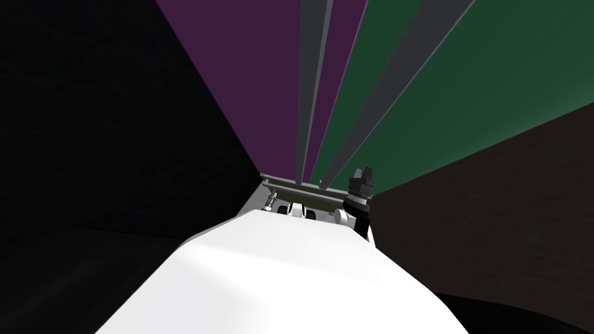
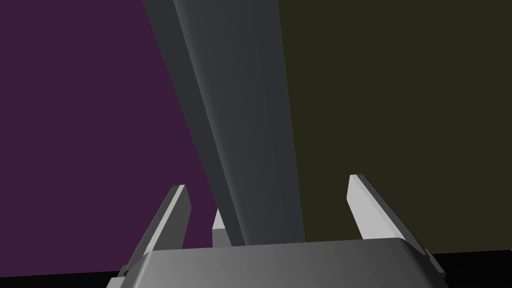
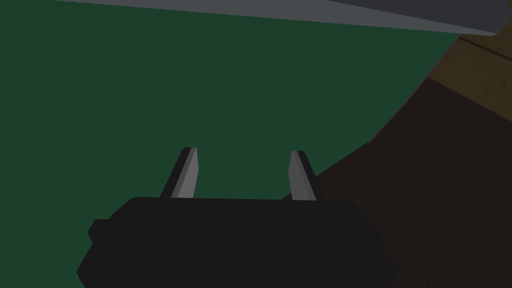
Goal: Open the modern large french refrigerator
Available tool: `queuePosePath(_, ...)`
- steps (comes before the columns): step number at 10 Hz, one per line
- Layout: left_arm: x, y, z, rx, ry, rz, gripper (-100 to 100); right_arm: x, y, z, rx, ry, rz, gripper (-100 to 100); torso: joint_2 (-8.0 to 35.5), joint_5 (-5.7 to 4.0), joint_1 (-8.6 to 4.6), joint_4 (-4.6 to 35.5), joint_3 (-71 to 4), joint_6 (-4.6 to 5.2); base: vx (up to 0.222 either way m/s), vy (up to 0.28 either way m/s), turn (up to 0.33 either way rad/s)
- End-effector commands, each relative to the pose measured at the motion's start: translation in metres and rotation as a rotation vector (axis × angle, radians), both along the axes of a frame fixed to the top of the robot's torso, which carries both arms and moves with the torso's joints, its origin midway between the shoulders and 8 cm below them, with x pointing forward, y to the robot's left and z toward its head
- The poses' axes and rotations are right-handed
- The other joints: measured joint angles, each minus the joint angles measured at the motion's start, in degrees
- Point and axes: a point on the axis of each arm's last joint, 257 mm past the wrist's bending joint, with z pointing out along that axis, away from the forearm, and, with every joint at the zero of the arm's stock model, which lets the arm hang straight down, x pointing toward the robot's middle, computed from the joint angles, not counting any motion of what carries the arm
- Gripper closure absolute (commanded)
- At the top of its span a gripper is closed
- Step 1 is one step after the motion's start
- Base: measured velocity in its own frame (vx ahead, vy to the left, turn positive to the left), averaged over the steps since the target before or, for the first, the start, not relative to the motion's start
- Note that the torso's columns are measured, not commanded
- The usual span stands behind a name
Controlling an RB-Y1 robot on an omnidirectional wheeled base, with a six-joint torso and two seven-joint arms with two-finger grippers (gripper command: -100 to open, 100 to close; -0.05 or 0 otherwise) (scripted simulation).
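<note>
Purple door [image 1: 249, 69] on one side, green door [image 1: 493, 69] on the other, so that's the fridge [image 1: 333, 69], two doors right in front of the robot, with two long grey handles, one each. Left gripper [image 2: 268, 180] has its two fingers spread either side of the grey bar between the purple door and the olive drawer below. The bar sits between them, not pinched. Right gripper [image 3: 243, 150] is spread too, holding nothing, facing the green door, and the green door's handle [image 1: 400, 75] is off to one side of it.
</note>
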Motion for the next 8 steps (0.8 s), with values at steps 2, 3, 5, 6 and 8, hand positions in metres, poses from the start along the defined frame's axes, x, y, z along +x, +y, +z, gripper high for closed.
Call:
queuePosePath(2, -0.003, -0.028, -0.004, -0.050, -0.001, -0.004, -100, 0.000, 0.000, 0.000, 0.000, 0.000, 0.000, 0, 0.04, -0.01, -0.03, 0.01, 0.02, -0.01, 0.033, 0.022, -0.004)
queuePosePath(3, -0.006, -0.027, -0.008, -0.050, 0.012, -0.003, -100, 0.000, 0.000, 0.000, 0.000, 0.000, 0.000, 0, 0.09, -0.02, -0.06, 0.03, 0.05, 0.01, 0.005, 0.003, -0.001)
queuePosePath(5, -0.008, -0.049, -0.010, -0.093, 0.017, -0.002, -100, 0.000, 0.000, 0.000, 0.000, 0.000, 0.000, 0, 0.09, -0.01, -0.06, 0.03, 0.06, 0.00, 0.012, 0.008, -0.005)
queuePosePath(6, -0.008, -0.049, -0.010, -0.093, 0.017, -0.002, -100, 0.000, 0.000, 0.000, 0.000, 0.000, 0.000, 0, 0.05, -0.01, -0.02, 0.02, 0.03, 0.00, 0.000, 0.000, 0.000)
queuePosePath(8, -0.009, -0.053, -0.010, -0.099, 0.018, -0.002, -100, 0.000, 0.000, 0.000, 0.000, 0.000, 0.000, 0, 0.04, -0.01, -0.02, 0.01, 0.02, 0.00, 0.000, 0.000, 0.000)
